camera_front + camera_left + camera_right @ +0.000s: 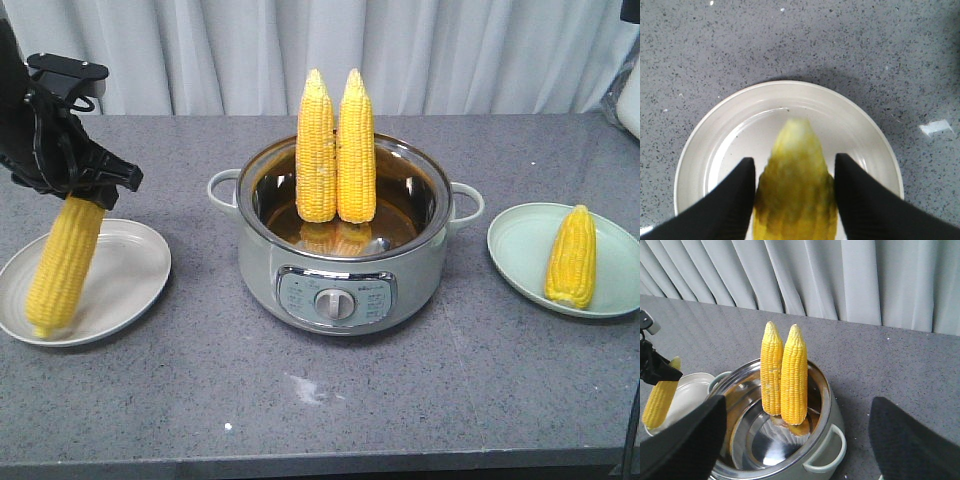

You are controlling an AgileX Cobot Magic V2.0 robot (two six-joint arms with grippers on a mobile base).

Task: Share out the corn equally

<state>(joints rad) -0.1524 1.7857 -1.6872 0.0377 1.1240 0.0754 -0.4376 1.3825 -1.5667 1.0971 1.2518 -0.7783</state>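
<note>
Corn cob point(797, 195) sits clamped between left fingers point(725, 205) over white plate point(740, 115).

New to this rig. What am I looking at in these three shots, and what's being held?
A two-armed robot. The front view faces the grey speckled countertop; the other two look out from cameras on each wrist. The left end effector grips a yellow corn cob over the round white plate. Two cobs stand upright in the steel electric pot; another cob lies on the pale green plate. The right end effector is open, empty.
</note>
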